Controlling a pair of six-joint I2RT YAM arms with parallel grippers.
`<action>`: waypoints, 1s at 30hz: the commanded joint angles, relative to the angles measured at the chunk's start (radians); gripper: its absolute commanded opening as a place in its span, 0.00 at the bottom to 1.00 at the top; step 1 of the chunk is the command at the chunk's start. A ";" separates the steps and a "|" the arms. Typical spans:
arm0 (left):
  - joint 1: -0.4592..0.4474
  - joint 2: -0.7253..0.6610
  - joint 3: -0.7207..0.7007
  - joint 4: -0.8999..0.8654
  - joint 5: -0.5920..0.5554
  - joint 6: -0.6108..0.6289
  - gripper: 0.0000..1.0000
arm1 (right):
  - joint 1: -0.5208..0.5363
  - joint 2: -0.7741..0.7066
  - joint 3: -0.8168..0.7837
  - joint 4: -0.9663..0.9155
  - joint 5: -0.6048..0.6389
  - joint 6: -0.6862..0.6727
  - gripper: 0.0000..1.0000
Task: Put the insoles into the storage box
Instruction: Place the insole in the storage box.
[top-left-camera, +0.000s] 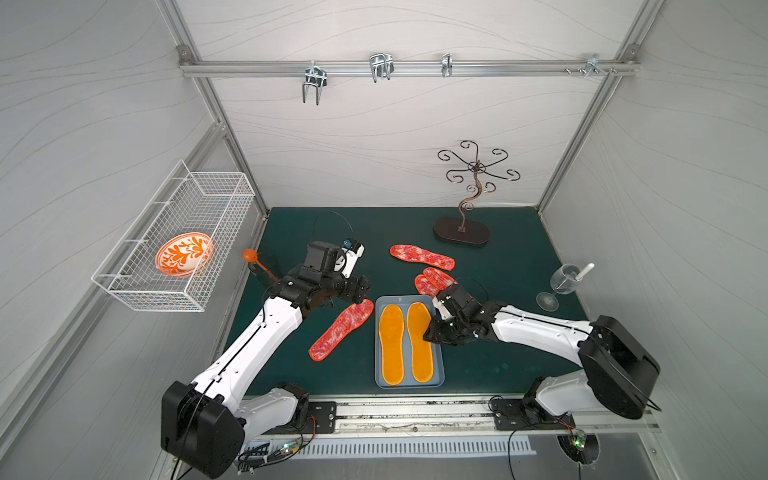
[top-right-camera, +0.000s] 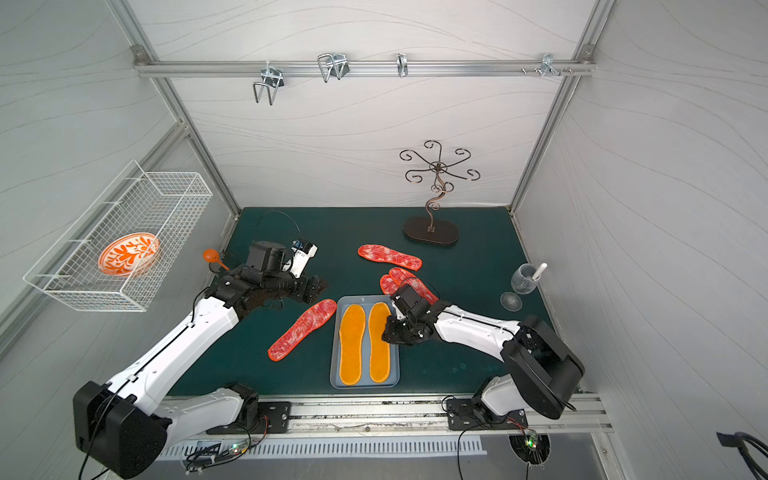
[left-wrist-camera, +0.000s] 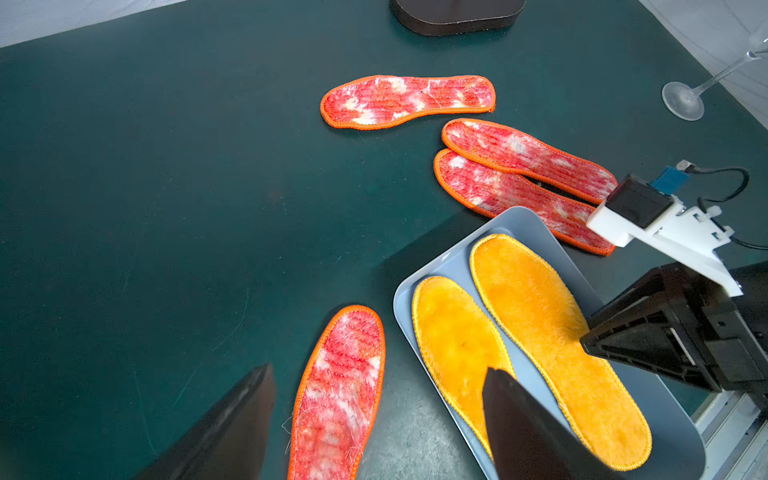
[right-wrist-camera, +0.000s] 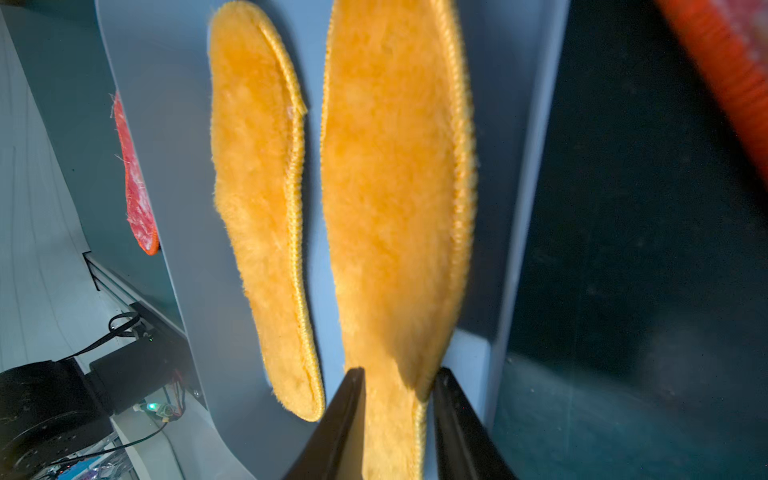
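Reading the right gripper (right-wrist-camera: 397, 374) as parted: its two black fingers (right-wrist-camera: 345, 415) stand apart over a yellow insole (right-wrist-camera: 395, 187). The fuzzy face shows in the gap and no pinch is visible. That insole lies flat in the storage box (top-left-camera: 409, 385), along the wall on the right arm's side. A second yellow insole (top-left-camera: 392, 345) lies beside it in the same box, parallel, with a narrow gap between them and no overlap. The box sits on the green mat (top-left-camera: 498, 249) near the front edge, between the two arms.

Left gripper (left-wrist-camera: 379, 374) is spread wide and holds nothing. It hangs above one end of a red-and-white insole (top-left-camera: 341, 329) that lies slanted on the mat just beside the box, on the left arm's side. That insole does not touch the box rim.

Three more red-and-white insoles lie on the mat behind the box. A lone one (top-left-camera: 422, 257) is farther back. An overlapping pair (left-wrist-camera: 528, 156) is closer, partly hidden under the right arm in both top views.
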 joint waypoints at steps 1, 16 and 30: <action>0.004 -0.012 0.000 0.047 -0.016 -0.011 0.84 | 0.007 -0.027 0.022 -0.073 0.035 -0.030 0.36; 0.011 -0.015 0.061 -0.100 -0.104 0.020 0.84 | 0.013 -0.220 0.114 -0.191 0.192 -0.110 0.51; 0.060 -0.075 0.055 -0.262 -0.123 0.018 0.85 | -0.155 -0.428 0.193 -0.270 0.311 -0.408 0.86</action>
